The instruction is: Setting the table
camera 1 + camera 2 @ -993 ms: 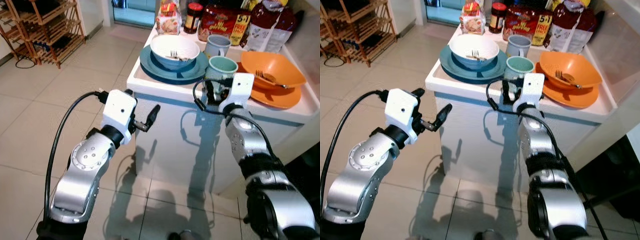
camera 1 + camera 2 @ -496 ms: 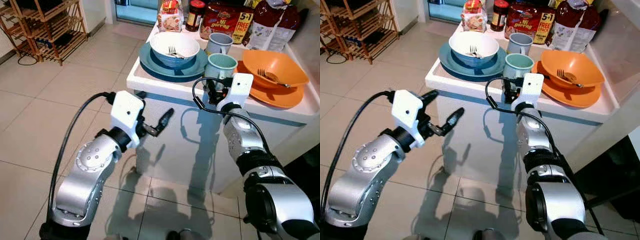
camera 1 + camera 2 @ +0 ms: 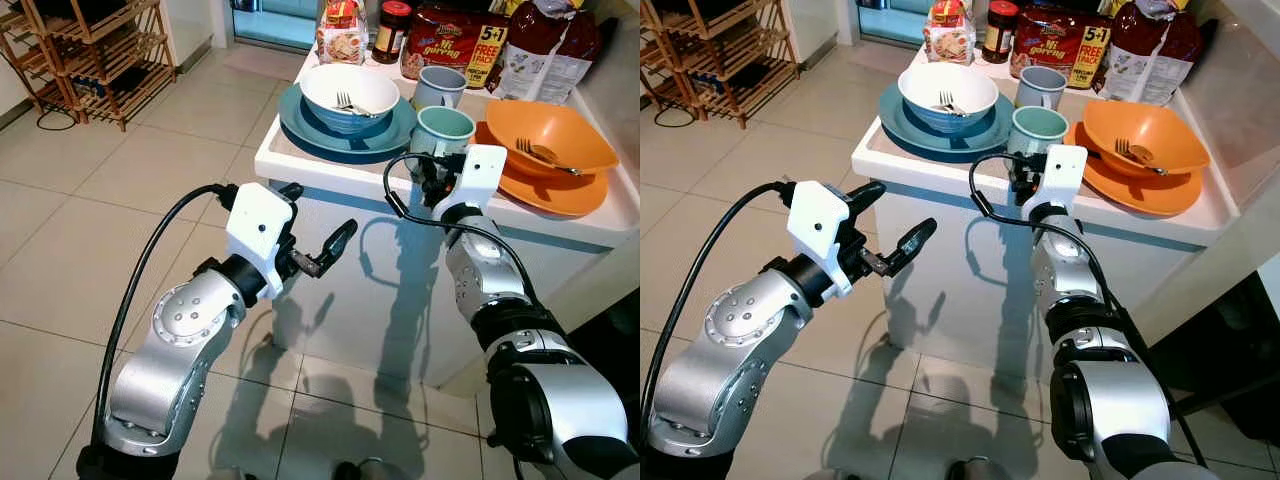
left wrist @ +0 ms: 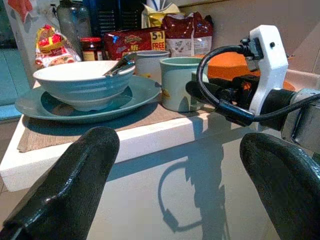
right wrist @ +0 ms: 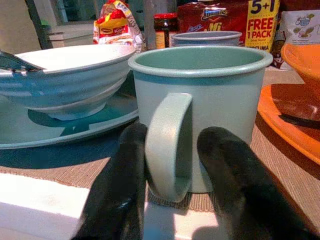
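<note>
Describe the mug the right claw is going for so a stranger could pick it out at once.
On the white counter, between the blue plate and the orange plate, stand two mugs. It is the pale green mug nearest the front edge, its handle between the right claw; the grey mug stands behind it.

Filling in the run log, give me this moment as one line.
phase: grasping mug | right gripper: fingers astride green mug handle, at table edge | left gripper: open, below table edge

Glossy ceramic green mug (image 5: 200, 115) and blue plate (image 3: 345, 130) rest on a rough woven mat (image 4: 130, 117).
</note>
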{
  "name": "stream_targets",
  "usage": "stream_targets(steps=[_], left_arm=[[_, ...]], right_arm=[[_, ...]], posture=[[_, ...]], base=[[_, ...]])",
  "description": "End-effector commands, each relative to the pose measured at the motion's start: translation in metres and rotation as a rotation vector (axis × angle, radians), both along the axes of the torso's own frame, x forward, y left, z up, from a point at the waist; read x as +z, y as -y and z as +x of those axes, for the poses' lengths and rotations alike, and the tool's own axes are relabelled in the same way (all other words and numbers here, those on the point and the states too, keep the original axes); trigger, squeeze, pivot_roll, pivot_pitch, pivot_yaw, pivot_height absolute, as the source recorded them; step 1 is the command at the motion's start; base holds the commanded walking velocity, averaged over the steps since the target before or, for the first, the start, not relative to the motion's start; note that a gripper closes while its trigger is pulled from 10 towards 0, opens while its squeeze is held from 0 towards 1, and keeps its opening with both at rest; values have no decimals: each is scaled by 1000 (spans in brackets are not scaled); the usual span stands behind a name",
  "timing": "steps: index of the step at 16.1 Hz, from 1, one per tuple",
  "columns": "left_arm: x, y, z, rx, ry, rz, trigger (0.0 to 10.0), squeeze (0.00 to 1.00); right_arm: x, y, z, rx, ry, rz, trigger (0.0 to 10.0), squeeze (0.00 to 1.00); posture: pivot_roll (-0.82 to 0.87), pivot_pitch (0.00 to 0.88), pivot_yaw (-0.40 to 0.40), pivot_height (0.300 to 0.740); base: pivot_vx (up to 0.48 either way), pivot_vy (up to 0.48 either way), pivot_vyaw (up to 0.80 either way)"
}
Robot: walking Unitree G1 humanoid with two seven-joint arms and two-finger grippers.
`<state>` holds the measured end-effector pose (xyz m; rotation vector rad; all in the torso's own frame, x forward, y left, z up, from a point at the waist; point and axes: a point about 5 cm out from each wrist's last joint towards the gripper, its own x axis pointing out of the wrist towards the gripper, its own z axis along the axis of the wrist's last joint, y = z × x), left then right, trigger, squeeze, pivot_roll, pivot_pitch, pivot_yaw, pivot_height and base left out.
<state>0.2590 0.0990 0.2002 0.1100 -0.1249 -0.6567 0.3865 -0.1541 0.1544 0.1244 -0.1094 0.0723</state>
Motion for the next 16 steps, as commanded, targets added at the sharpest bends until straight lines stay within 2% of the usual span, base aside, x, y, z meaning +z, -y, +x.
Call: stream_targets(steps=[1, 8, 13, 14, 16], left_arm=[[2, 4, -4, -32, 4, 0, 10000, 0], [2, 3, -3, -25, 15, 18, 10000, 0], [2, -5, 4, 64, 34, 8, 10000, 0], [3, -6, 5, 79, 44, -13, 10000, 0], [2, -10, 2, 107, 48, -5, 10000, 0]], right_arm=[[2, 3, 0, -12, 14, 3, 0, 0], [1, 3, -1, -20, 27, 16, 0, 0], [5, 4, -7, -28, 93, 13, 0, 0], [10, 4, -11, -32, 132, -14, 0, 0], [37, 7, -31, -66, 317, -44, 0, 0]], posture=[[43, 84, -85, 740], [48, 82, -77, 740], [47, 87, -70, 740], [46, 87, -69, 740], [49, 92, -72, 740]], base=[[0, 0, 0], [0, 0, 0], [0, 0, 0], [0, 0, 0], [0, 0, 0]])
